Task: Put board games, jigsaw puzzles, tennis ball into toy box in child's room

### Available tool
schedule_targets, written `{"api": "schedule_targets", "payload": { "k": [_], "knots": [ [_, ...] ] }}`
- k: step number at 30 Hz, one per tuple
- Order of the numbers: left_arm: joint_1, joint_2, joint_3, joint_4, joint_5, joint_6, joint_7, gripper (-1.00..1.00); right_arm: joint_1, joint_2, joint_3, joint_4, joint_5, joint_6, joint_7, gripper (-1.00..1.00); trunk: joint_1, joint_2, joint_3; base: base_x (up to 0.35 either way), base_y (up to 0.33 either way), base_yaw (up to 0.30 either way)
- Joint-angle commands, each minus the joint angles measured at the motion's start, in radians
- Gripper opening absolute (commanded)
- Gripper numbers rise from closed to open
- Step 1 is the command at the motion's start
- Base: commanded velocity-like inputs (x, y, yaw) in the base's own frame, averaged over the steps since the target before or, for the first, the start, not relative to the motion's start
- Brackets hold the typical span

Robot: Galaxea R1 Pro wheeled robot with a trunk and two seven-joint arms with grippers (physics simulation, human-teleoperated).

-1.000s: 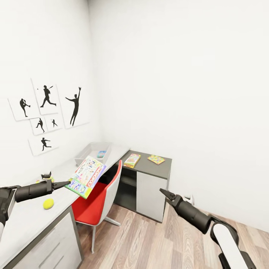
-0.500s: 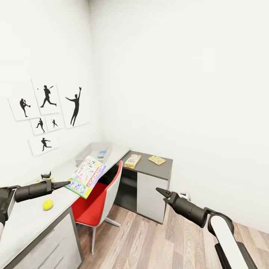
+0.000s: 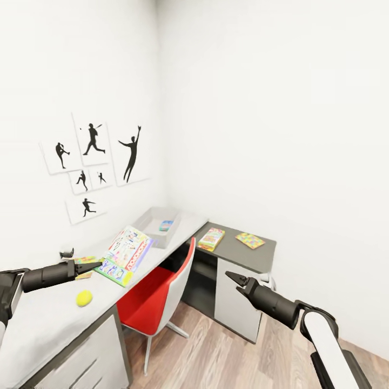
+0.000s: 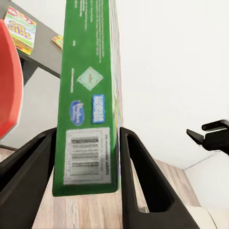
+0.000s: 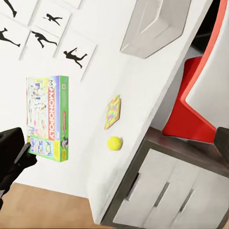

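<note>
My left gripper is shut on a green-edged board game, holding it above the light-grey table; its two fingers clamp the box's edge. The tennis ball lies on the table below my left arm, with one jigsaw puzzle beside it. Against the wall stands the grey toy box with a small colourful item inside. A SKIP-BO board game and another jigsaw puzzle lie on the dark lower wing. My right gripper hangs open and empty over the floor.
A red chair is tucked under the table between the drawers and the dark wing. Black baseball-player prints hang on the left wall. Wood-plank floor stretches out to the right of the chair.
The whole picture has shifted right, so the camera has turned left. My right arm rose a little. The left gripper still holds the board game.
</note>
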Motion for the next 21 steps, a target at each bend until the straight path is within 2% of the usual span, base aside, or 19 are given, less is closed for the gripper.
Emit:
{"api": "schedule_targets", "payload": {
  "k": [1,6,12,21],
  "knots": [
    [-0.001,-0.001,0.004,0.000,-0.010,0.010,-0.008,-1.00,0.000,0.000,-0.002,0.000,0.003,0.005,0.004,1.00,0.001,-0.001,0.000,0.070,-0.002,0.292],
    [-0.001,-0.001,0.003,0.000,-0.010,0.010,-0.008,-1.00,0.000,0.000,-0.002,0.000,0.003,0.005,0.006,1.00,0.001,-0.001,0.000,0.071,-0.036,0.292],
    [-0.001,-0.002,0.003,0.000,-0.010,0.010,-0.008,-1.00,0.000,0.000,-0.002,0.001,0.003,0.005,0.007,1.00,0.001,-0.001,-0.001,0.198,-0.176,0.279],
    [-0.001,-0.003,0.003,0.000,-0.010,0.010,-0.008,-1.00,0.002,0.000,-0.005,0.001,0.003,0.004,0.011,1.00,0.001,-0.001,-0.001,0.232,-0.174,0.036]
  ]
}}
